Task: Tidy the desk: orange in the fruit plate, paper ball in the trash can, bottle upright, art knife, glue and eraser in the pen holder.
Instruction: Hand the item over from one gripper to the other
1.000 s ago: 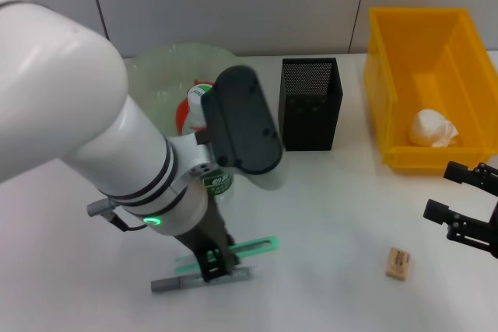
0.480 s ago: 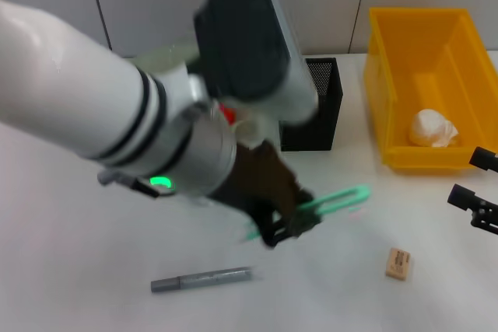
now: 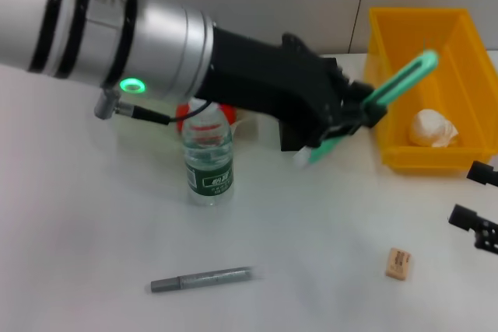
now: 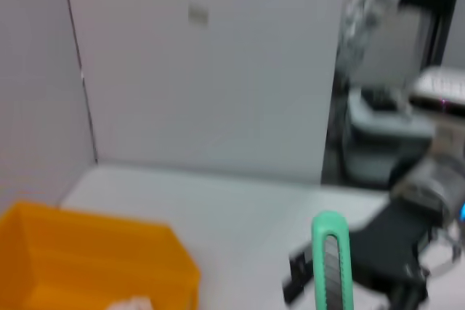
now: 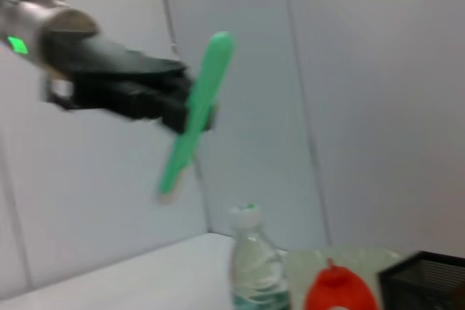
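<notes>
**Head view: art knife riding toward the pen holder**

Head view is showing the left gripper [image 3: 354,114] clamped on the green art knife [image 3: 397,83], carrying it tilted in the air near the yellow trash can [image 3: 467,157], where the paper ball [image 3: 433,127] is lying. The pen holder [image 3: 289,139] is mostly hidden behind the arm, so its exact offset from the knife is hard to judge. The bottle [image 3: 208,157] is standing upright, and the orange [image 5: 333,292] is sitting behind it, probably in the fruit plate. The glue [image 3: 201,278] and eraser [image 3: 398,263] are lying on the desk. The right gripper [image 3: 478,219] is waiting, fingers apart, holding nothing. 1 move seems next: tipping the knife vertical over the holder, then releasing.
</notes>
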Motion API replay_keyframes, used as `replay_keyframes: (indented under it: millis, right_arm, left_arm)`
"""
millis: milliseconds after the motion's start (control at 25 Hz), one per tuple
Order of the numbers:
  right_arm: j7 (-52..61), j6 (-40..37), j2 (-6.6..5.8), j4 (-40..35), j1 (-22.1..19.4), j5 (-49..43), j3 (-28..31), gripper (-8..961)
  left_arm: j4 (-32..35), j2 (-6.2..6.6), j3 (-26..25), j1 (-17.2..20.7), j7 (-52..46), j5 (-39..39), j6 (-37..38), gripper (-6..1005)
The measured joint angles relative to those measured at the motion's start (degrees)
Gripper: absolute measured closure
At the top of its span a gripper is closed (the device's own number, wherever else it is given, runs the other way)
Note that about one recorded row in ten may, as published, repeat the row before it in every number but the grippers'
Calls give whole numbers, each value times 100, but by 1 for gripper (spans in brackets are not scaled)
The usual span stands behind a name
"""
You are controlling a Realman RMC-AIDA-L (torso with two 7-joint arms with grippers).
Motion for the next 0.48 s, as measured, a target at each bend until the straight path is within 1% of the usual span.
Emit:
replay_keyframes:
  millis: [40,120,200,240,280,320,360,400,440,480]
  right_arm:
    - [0,-110,-21,-10,-9,0,0,196]
    - [21,-356,-65,-26,-27,-1,0,197]
    - [46,-569,-108,-36,-33,-23,0,197]
    - [43,-694,-126,-40,-33,-45,0,197]
    - [-54,-810,-131,-40,-40,-64,-4,197]
    - [-273,-898,-121,-44,-59,-70,-6,197]
    - [-549,-978,-89,-51,-89,-73,-7,197]
    - [-995,-1012,-1,-58,-152,-74,-5,197]
    - [-1529,-1024,81,-92,-211,-58,1,197]
    - [-2213,-998,161,-172,-272,-15,-3,197]
  left_arm:
    - [0,0,0,0,0,0,0,803]
    - [-270,4,-163,8,217,-438,-26,803]
    - [-270,4,-163,8,217,-438,-26,804]
    - [-621,6,-317,22,501,-873,-30,804]
    - [-874,8,-440,31,611,-1106,-37,804]
    - [-874,8,-440,31,611,-1106,-37,804]
    - [-874,8,-440,31,611,-1106,-37,804]
    - [-874,8,-440,31,611,-1106,-37,804]
    - [-1021,7,-525,30,614,-1208,-46,804]
    - [-1021,7,-525,30,614,-1208,-46,804]
